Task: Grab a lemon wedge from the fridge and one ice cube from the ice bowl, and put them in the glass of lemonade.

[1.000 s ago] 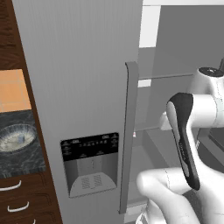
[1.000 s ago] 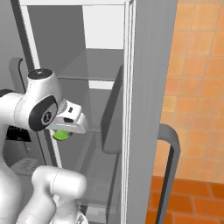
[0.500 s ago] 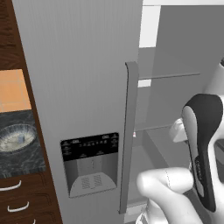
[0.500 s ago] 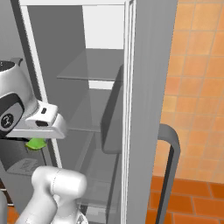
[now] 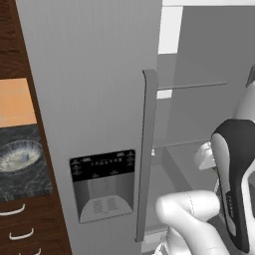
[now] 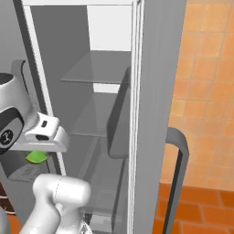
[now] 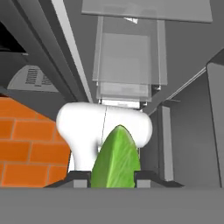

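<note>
The lemon wedge (image 7: 116, 159), bright green, sits pinched between my two fingertips, so my gripper (image 7: 114, 180) is shut on it. From the right base the wedge (image 6: 37, 156) hangs under my gripper (image 6: 40, 151), left of the fridge's (image 6: 155, 91) open compartment and outside its frame. The other fridge door (image 5: 89, 74), with its black dispenser panel (image 5: 103, 184), stays closed. On the dark counter at the left sits the silvery ice bowl (image 5: 20, 154). The glass of lemonade is out of view.
Glass shelves (image 6: 103, 75) line the open compartment. The open door stands edge-on with its long handle (image 6: 180, 160) to the right. Dark wooden drawers (image 5: 20, 229) sit below the counter. Orange tiles (image 6: 205, 91) lie beyond the door.
My hand has pulled back out of the fridge compartment with the wedge, moving left and slightly down in the right base view. The fridge and bowl have not moved.
</note>
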Motion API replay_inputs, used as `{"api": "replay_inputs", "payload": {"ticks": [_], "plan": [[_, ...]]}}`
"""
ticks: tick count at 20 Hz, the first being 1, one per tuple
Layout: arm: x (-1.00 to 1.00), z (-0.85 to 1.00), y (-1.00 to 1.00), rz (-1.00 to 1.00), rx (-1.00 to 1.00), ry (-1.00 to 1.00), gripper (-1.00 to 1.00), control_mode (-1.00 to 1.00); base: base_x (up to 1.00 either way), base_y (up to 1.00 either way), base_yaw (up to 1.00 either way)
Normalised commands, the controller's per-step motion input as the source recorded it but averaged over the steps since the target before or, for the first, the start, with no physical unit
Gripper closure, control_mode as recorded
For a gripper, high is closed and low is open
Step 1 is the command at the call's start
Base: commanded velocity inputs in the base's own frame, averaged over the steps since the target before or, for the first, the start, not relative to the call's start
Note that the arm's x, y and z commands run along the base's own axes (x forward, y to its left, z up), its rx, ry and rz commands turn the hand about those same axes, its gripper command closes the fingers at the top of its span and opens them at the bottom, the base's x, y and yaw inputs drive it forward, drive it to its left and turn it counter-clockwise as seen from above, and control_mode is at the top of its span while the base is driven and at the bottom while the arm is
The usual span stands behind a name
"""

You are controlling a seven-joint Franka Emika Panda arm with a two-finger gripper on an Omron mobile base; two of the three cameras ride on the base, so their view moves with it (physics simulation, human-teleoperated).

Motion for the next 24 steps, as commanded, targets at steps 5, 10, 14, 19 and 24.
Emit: {"api": "replay_inputs", "payload": {"ticks": [5, 10, 14, 19, 24], "plan": [[0.0, 0.0, 0.0, 0.0, 0.0, 0.0, 1.0, 1.0, -0.73, 0.89, 0.09], [0.0, 0.0, 0.0, 0.0, 0.0, 0.0, 1.0, 1.0, -0.02, 1.0, 0.02], [0.0, 0.0, 0.0, 0.0, 0.0, 0.0, 1.0, 1.0, 0.65, 1.0, -0.1], [0.0, 0.0, 0.0, 0.0, 0.0, 0.0, 1.0, 1.0, 0.82, 1.0, -0.12], [0.0, 0.0, 0.0, 0.0, 0.0, 0.0, 1.0, 1.0, -0.17, 0.97, 0.0]]}}
